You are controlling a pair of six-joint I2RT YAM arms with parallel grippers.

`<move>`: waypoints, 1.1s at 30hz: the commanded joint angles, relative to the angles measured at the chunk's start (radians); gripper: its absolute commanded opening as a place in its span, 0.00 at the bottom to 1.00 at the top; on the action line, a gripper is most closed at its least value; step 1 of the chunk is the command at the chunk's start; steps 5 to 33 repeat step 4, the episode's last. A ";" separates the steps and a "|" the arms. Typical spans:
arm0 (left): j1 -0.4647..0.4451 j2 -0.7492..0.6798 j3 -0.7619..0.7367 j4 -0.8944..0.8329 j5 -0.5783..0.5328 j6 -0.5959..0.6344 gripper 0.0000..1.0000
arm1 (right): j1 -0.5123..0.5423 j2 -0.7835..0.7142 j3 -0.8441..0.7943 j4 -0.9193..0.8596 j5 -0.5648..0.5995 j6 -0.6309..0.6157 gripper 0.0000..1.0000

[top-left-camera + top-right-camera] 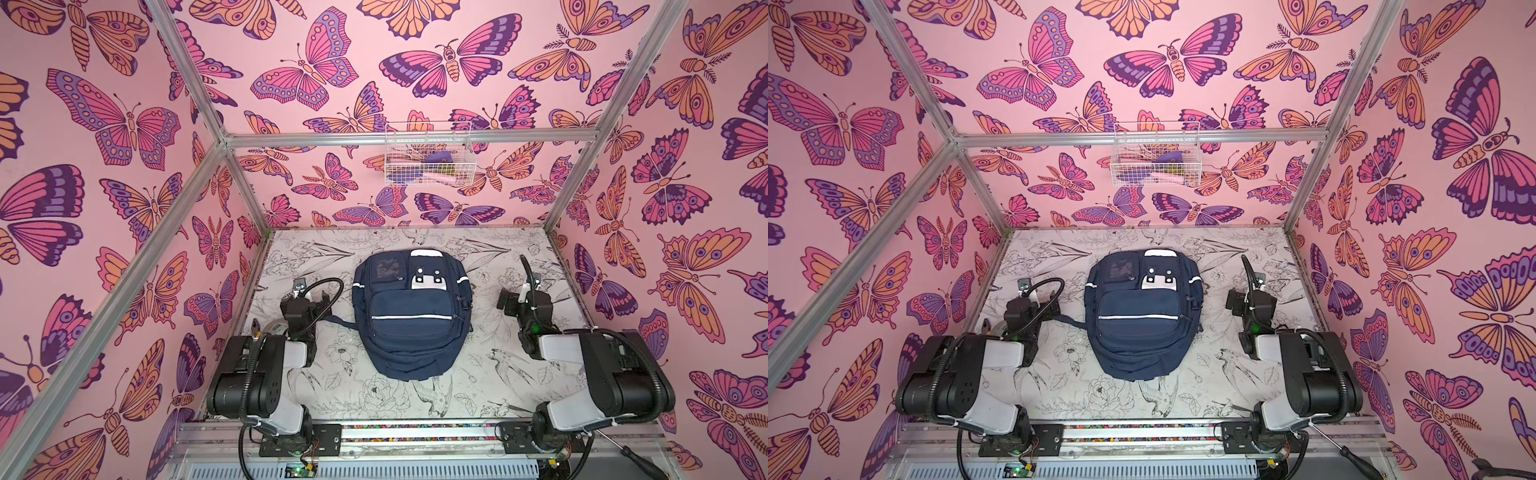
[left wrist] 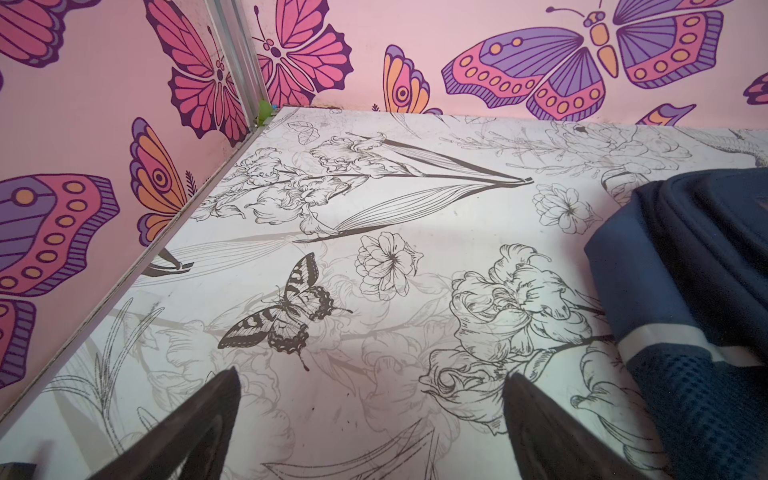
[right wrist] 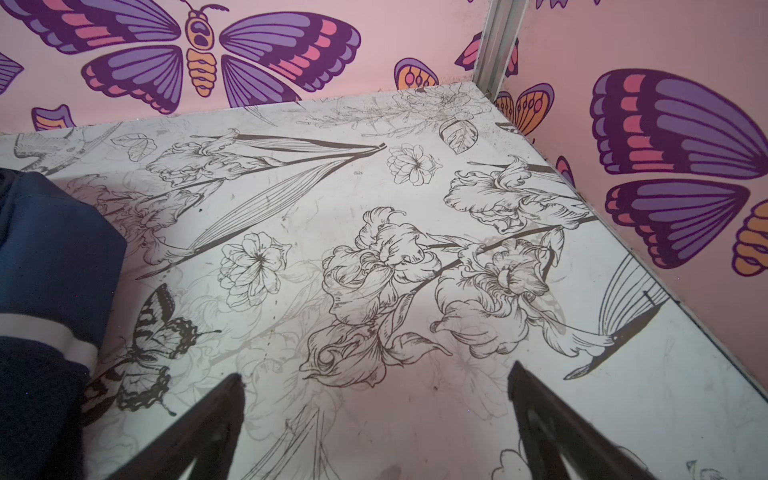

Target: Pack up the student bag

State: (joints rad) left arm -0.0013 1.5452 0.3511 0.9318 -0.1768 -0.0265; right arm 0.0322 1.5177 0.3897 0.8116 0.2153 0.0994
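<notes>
At bench (image 1: 478, 386) centre, bag (image 1: 409, 316) lying flat, front up, pockets looking zipped. Left jaws and right jaws standing wide, gripping nothing, sitting either side, apart from bag: likely keeping access clear. Wall basket (image 1: 428, 153) holding items, probably awaiting packing.

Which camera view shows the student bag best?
Either top view. In both top views the student bag shows whole, front side up, with its pockets and white stripes. The left wrist view catches only a navy edge with a white stripe, and the right wrist view shows much the same.
</notes>
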 commanded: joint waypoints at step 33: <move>-0.008 0.005 -0.001 0.020 0.029 0.016 1.00 | -0.003 -0.016 0.000 0.016 -0.011 -0.020 0.99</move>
